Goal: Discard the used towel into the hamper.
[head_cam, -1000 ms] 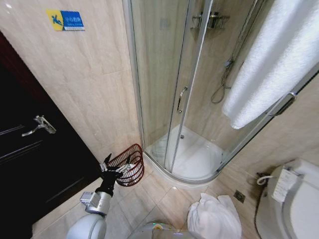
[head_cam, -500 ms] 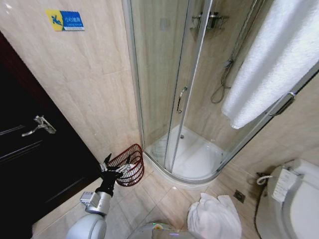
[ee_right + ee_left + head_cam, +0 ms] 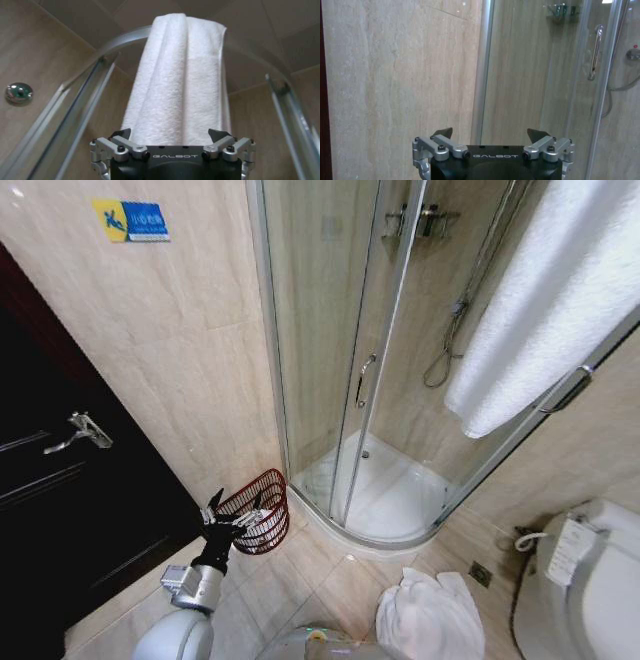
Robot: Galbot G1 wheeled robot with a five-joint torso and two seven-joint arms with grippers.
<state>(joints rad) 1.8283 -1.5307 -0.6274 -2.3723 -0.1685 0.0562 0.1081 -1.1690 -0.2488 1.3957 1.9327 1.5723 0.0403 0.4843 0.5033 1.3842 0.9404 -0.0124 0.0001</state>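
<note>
White terry cloth hangs just beyond the right tool (image 3: 170,135): its wrist camera looks up at a folded towel (image 3: 175,78) draped over the shower rail (image 3: 75,112), prongs spread wide and gripping nothing. The head camera shows that towel at upper right, plus a second crumpled white towel (image 3: 428,618) on the floor tiles (image 3: 290,580). The left tool (image 3: 236,510), fingers released and splayed, is held out low on a straight arm, just before the hamper (image 3: 262,512), which leans against the wall beside the glass shower enclosure (image 3: 330,360); its wrist view faces the tiled wall instead. Only the right tool has shifted over the last second.
</note>
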